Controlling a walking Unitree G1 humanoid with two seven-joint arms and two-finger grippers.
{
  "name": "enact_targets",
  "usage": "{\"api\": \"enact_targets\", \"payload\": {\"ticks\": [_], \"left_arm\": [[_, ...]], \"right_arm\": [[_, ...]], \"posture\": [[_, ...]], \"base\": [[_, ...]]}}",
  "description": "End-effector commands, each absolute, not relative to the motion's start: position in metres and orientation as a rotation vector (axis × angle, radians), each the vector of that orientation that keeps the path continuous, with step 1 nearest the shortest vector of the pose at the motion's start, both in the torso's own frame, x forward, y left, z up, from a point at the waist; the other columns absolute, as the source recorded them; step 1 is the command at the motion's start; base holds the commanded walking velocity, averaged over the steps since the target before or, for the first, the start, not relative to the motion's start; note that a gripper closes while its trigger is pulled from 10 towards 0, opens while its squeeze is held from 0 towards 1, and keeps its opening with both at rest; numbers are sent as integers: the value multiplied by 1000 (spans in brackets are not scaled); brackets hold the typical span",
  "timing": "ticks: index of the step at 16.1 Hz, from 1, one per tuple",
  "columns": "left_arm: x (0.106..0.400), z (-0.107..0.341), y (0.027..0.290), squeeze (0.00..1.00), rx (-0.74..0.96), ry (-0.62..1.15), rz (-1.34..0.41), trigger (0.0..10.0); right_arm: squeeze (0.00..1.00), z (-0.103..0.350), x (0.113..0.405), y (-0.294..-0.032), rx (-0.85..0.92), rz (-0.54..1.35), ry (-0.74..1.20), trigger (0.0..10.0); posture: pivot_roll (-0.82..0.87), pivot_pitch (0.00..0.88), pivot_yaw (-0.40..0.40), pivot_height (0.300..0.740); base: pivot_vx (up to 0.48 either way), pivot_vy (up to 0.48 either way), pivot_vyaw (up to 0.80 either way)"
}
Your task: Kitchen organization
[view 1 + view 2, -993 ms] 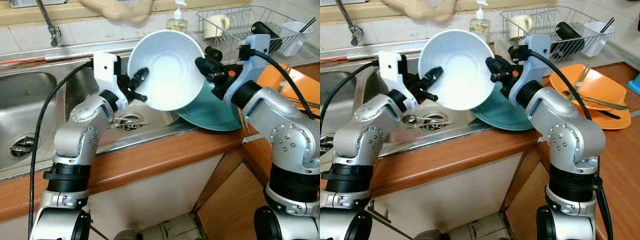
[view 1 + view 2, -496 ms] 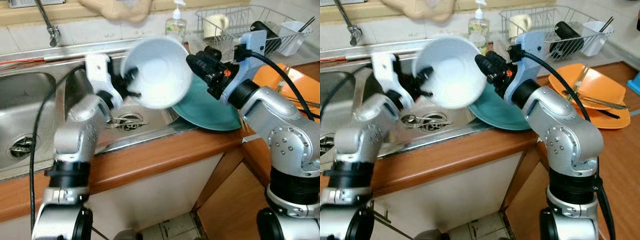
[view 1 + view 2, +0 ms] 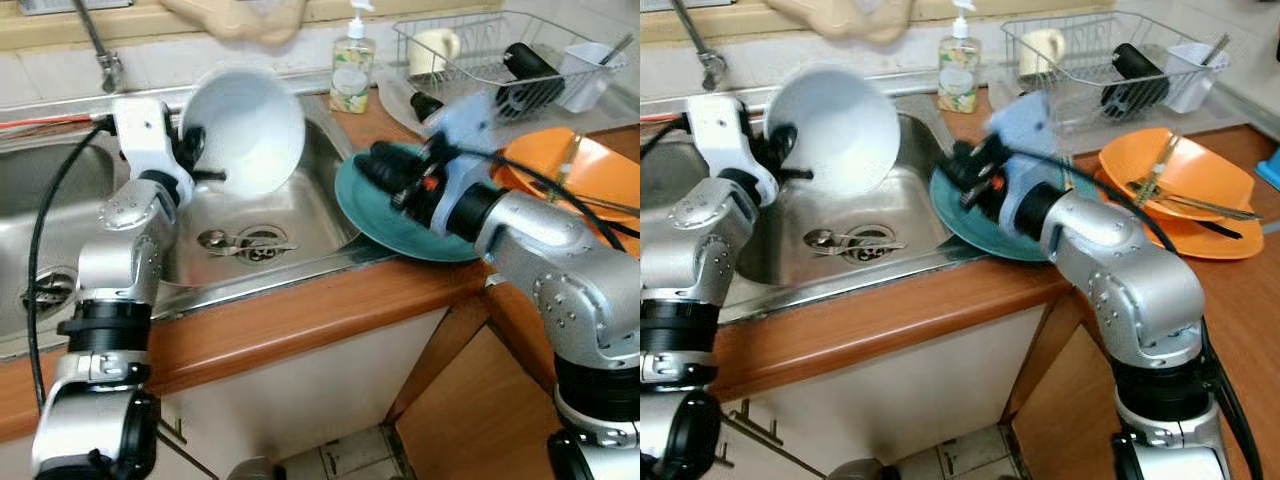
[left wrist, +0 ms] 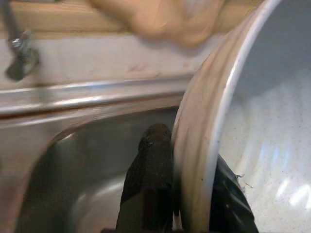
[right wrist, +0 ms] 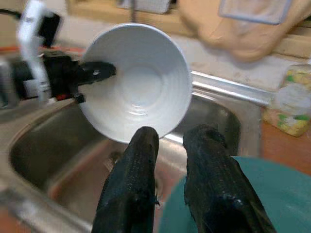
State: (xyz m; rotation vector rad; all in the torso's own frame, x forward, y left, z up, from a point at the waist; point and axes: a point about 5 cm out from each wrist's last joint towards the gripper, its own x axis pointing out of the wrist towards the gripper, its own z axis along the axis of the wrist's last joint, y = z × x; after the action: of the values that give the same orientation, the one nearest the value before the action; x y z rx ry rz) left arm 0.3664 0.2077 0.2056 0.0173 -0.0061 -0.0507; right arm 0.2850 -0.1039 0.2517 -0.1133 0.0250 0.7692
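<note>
One white bowl point(image 3: 245, 128), one teal plate point(image 3: 400, 215), two orange plates point(image 3: 1185, 185), one soap bottle point(image 3: 351, 66), one dish rack point(image 3: 480, 60).

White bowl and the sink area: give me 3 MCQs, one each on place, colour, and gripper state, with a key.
1. Where is the white bowl?
A. In the dish rack
B. Held above the sink basin
C. Flat on the orange plates

2. What colour is the plate at the sink's edge?
A. Teal
B. Red
C. Black

3. What is the right gripper doing?
A. Clamped on the bowl
C. Gripping the soap bottle
B. Open, holding nothing

Key: 1 B, the left gripper pinches its rim over the sink. 2 A, it is teal beside the orange plates. 3 B, its fingers stand apart with a gap, short of the bowl.
</note>
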Motion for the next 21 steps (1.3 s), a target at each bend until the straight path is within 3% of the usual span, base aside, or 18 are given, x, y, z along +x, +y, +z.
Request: {"api": "enact_targets", "payload": {"ticks": [1, 8, 9, 10, 11, 14, 15, 21], "left_arm": [[371, 207, 204, 0, 102, 4, -61, 0], [373, 147, 178, 0, 252, 271, -230, 0], [372, 143, 176, 0, 260, 301, -259, 2471], [372, 140, 175, 0, 273, 319, -281, 4314], [371, 137, 173, 0, 286, 340, -307, 10000], [367, 128, 170, 0, 301, 399, -371, 10000], [367, 128, 169, 1000, 301, 402, -374, 10000], [366, 130, 171, 1000, 296, 388, -387, 10000]], "right_arm": [[0, 247, 279, -101, -169, 812, 41, 10000], [0, 218, 264, -98, -339, 925, 157, 10000], [0, 218, 264, -99, -341, 926, 160, 10000], [0, 218, 264, -99, -344, 927, 162, 10000], [0, 217, 264, -99, -349, 929, 165, 10000], [0, 214, 265, -99, -370, 932, 172, 10000], [0, 214, 265, -100, -371, 931, 172, 10000], [0, 214, 276, -108, -347, 812, 196, 10000]], "posture": [[-29, 0, 41, 740], [-38, 0, 46, 740], [-39, 0, 46, 740], [-37, 0, 44, 740], [-37, 0, 44, 740], [-37, 0, 44, 740], [-37, 0, 44, 740], [-37, 0, 44, 740]], "base": [[0, 0, 0], [0, 0, 0], [0, 0, 0], [0, 0, 0], [0, 0, 0], [0, 0, 0], [0, 0, 0], [0, 0, 0]]}}
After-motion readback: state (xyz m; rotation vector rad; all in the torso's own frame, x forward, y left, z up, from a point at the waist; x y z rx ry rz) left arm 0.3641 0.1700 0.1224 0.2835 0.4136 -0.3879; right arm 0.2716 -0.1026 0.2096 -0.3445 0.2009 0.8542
